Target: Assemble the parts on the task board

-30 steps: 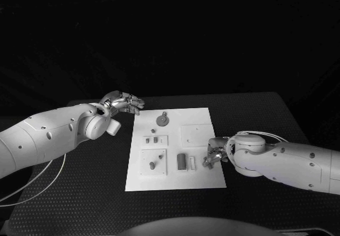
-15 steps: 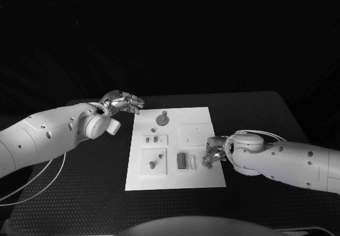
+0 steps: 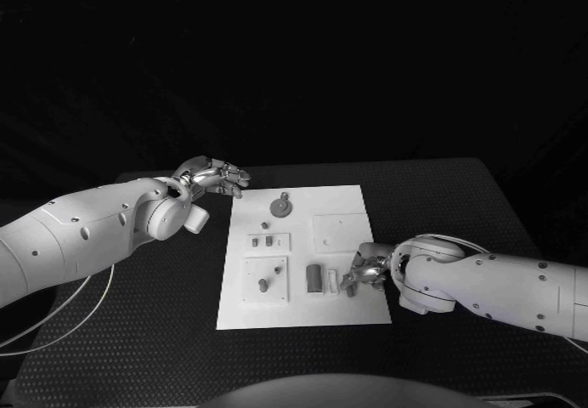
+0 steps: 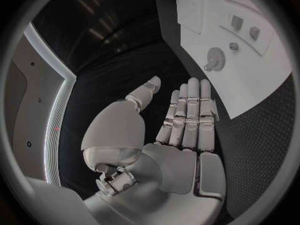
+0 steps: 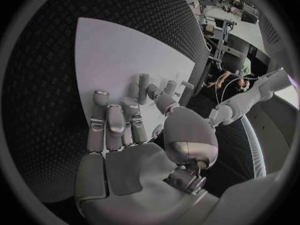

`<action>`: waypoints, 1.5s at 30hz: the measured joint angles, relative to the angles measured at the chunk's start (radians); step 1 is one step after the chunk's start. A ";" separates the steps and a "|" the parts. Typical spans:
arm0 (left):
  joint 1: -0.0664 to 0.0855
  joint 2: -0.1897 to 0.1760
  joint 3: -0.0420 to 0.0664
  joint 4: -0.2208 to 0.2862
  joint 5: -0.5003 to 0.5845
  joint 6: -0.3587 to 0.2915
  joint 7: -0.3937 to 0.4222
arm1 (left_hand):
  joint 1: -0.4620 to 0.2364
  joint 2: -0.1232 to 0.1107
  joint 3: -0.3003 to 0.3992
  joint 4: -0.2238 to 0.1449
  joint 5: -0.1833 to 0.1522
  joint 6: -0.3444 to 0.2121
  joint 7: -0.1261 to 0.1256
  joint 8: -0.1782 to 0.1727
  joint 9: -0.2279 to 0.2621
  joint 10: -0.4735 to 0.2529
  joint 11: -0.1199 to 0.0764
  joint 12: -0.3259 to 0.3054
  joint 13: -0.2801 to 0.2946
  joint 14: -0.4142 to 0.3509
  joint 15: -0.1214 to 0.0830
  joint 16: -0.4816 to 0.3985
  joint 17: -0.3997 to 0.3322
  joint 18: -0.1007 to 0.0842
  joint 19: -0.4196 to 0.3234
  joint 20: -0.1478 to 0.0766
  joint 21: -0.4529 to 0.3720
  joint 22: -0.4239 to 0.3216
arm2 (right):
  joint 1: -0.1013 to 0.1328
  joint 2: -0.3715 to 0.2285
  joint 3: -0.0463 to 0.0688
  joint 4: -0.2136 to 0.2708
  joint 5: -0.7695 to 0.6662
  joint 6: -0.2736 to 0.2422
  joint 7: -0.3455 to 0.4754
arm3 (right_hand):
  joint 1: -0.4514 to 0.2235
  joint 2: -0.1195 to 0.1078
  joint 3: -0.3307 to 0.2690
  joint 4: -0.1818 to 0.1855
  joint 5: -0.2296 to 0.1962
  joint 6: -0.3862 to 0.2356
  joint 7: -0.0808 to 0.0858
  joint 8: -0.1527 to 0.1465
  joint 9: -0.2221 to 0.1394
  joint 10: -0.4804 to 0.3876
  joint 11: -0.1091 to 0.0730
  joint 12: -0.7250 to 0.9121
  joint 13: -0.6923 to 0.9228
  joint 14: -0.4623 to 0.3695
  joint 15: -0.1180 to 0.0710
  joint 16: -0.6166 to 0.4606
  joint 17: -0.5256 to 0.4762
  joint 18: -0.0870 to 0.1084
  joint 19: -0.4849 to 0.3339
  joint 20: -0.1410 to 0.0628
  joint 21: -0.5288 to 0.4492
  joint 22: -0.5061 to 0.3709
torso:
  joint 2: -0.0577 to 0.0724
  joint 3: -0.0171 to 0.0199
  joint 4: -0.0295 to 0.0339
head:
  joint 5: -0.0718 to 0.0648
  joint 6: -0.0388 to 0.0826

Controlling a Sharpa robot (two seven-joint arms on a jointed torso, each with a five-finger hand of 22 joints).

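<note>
The white task board (image 3: 343, 204) lies mid-table. A round toothed part (image 3: 282, 206), two small pieces (image 3: 262, 242), a peg (image 3: 263, 286) and a dark block (image 3: 313, 277) beside a pale slot (image 3: 332, 281) sit on it. My right hand (image 3: 368, 270) is low at the board's right edge and pinches a small dark part (image 3: 351, 289) between thumb and finger, just right of the slot. In the right wrist view the right hand (image 5: 125, 130) reaches over the board (image 5: 112, 45). My left hand (image 3: 216, 177) hovers off the far left corner, fingers straight, holding nothing.
The black textured table (image 3: 147, 306) surrounds the board. In the left wrist view the left hand (image 4: 181, 130) is over bare table beside the board (image 4: 262, 75), with the toothed part (image 4: 215, 59) near it. A cable (image 3: 61, 319) trails by the left arm.
My right hand has shifted slightly left and nearer, towards the pale slot, with the dark part. The left hand has stayed still.
</note>
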 measured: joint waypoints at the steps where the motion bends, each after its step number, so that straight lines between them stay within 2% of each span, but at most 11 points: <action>1: 0.000 0.000 0.000 0.000 0.000 0.000 0.000 | 0.000 0.000 0.000 0.000 0.000 0.000 0.000 0.000 -0.001 0.000 0.000 0.000 0.000 0.000 0.000 0.000 0.000 0.000 0.000 0.000 0.000 0.000 | -0.001 -0.001 0.001 0.002 0.020 -0.014 0.004 | -0.004 0.004 0.000 0.000 0.000 -0.001 0.001 -0.024 -0.001 0.000 0.000 0.000 0.000 -0.001 0.001 0.000 -0.001 0.000 0.000 0.000 0.000 0.000 | 0.000 0.0000 0.0000 | 0.000 0.000; 2: 0.000 -0.001 0.000 0.000 0.000 0.000 0.000 | 0.000 0.000 0.000 0.000 0.000 0.000 0.000 0.000 -0.001 0.000 0.000 0.000 0.000 0.000 0.000 0.000 0.000 0.000 0.000 0.000 0.000 0.000 | -0.001 -0.001 0.003 0.004 0.036 -0.027 0.008 | 0.012 0.022 0.000 0.000 0.000 -0.005 0.005 -0.038 -0.015 -0.001 -0.001 0.000 0.000 -0.001 0.001 0.000 -0.002 0.000 0.000 0.000 0.000 0.000 | 0.000 0.0000 0.0000 | 0.000 0.001; 5: 0.000 -0.001 0.000 0.000 0.000 0.000 -0.001 | 0.000 0.000 0.000 0.000 0.000 0.000 0.000 0.000 -0.001 0.000 0.000 0.000 0.000 0.000 0.000 0.000 0.001 0.000 0.000 0.000 0.000 0.000 | 0.000 -0.002 0.005 0.011 0.077 -0.063 0.016 | 0.020 0.030 0.000 0.000 -0.003 -0.004 0.005 -0.036 -0.019 -0.003 0.000 0.000 0.000 0.005 -0.001 0.000 -0.003 -0.001 0.000 0.000 0.000 0.000 | 0.000 0.0000 -0.0002 | 0.000 0.001; 10: 0.000 -0.001 0.000 0.001 0.000 0.001 -0.001 | 0.000 0.000 0.000 0.000 0.000 0.000 0.000 0.000 -0.001 0.000 0.000 0.000 0.000 0.000 0.000 0.000 0.001 0.000 0.000 0.000 0.000 0.000 | 0.002 -0.002 0.005 0.020 0.115 -0.102 0.022 | 0.020 0.030 0.000 0.000 -0.003 0.003 0.005 -0.027 -0.010 0.004 -0.003 0.000 0.000 0.005 -0.001 0.000 0.001 -0.001 0.000 0.000 0.000 0.000 | 0.000 0.0000 -0.0001 | -0.001 0.002; 15: 0.000 -0.002 0.000 0.001 0.000 0.001 -0.002 | 0.000 0.000 0.000 0.000 0.000 0.000 0.000 0.000 -0.001 0.000 0.000 0.000 0.000 0.000 0.000 0.000 0.001 0.000 0.000 0.000 0.000 0.000 | 0.002 -0.001 0.005 0.019 0.133 -0.117 0.023 | 0.020 0.030 0.000 0.000 -0.004 0.003 0.004 -0.027 -0.005 0.004 -0.004 0.000 0.000 0.008 -0.004 0.000 0.003 -0.001 0.000 0.000 0.000 0.000 | 0.000 0.0000 -0.0001 | 0.000 0.002; 24: 0.000 -0.002 0.000 0.001 0.000 0.002 -0.003 | 0.000 0.000 0.000 0.000 0.000 0.000 0.000 0.000 -0.001 0.000 0.000 0.000 0.000 0.000 0.000 0.000 0.002 0.000 0.000 0.000 0.000 0.000 | 0.002 0.017 0.005 0.019 0.156 -0.107 0.020 | 0.016 0.034 0.000 0.000 -0.001 0.004 0.004 -0.027 -0.005 0.004 -0.003 0.000 -0.001 0.008 -0.006 0.000 -0.003 -0.002 0.000 0.000 0.000 0.000 | 0.000 -0.0001 -0.0001 | 0.001 0.002; 36: 0.000 -0.001 0.000 0.002 0.000 0.005 -0.004 | 0.000 0.000 0.000 0.000 0.000 -0.003 -0.003 0.000 -0.001 0.000 0.000 0.000 0.000 0.000 0.000 -0.004 0.003 0.000 0.000 0.000 0.000 0.000 | 0.005 0.038 0.006 0.000 0.168 -0.086 0.006 | 0.011 0.039 -0.001 0.000 -0.001 0.004 0.004 -0.026 -0.001 0.004 -0.003 -0.001 -0.002 0.006 -0.007 0.000 -0.003 -0.006 0.000 0.000 0.000 0.000 | 0.000 -0.0004 0.0002 | 0.001 0.001; 39: 0.000 -0.001 0.000 0.001 0.000 0.006 -0.004 | 0.000 0.000 0.000 0.000 0.000 -0.003 -0.003 0.000 -0.001 0.000 0.000 0.000 0.000 0.000 0.000 -0.004 0.003 0.000 0.000 0.000 0.000 0.000 | 0.005 0.042 0.006 -0.006 0.168 -0.085 0.005 | 0.011 0.039 -0.001 0.000 -0.001 0.004 0.003 -0.019 -0.004 0.004 -0.003 -0.001 -0.002 0.006 -0.007 0.000 -0.003 -0.006 0.000 0.000 0.000 0.000 | 0.000 -0.0003 0.0007 | 0.002 0.000; 45: 0.000 -0.001 0.000 0.001 0.000 0.006 -0.005 | 0.000 0.000 0.000 0.000 0.000 -0.003 -0.003 0.000 -0.001 0.000 0.000 0.000 0.000 0.000 0.000 -0.004 0.004 0.000 0.000 0.000 0.000 0.000 | 0.005 0.048 0.005 -0.022 0.165 -0.083 0.002 | 0.011 0.039 -0.002 -0.001 -0.001 0.004 0.003 -0.022 -0.011 0.004 -0.003 -0.001 -0.002 0.006 -0.006 0.000 -0.005 -0.007 0.000 0.000 0.000 0.000 | 0.000 -0.0002 0.0007 | 0.004 0.000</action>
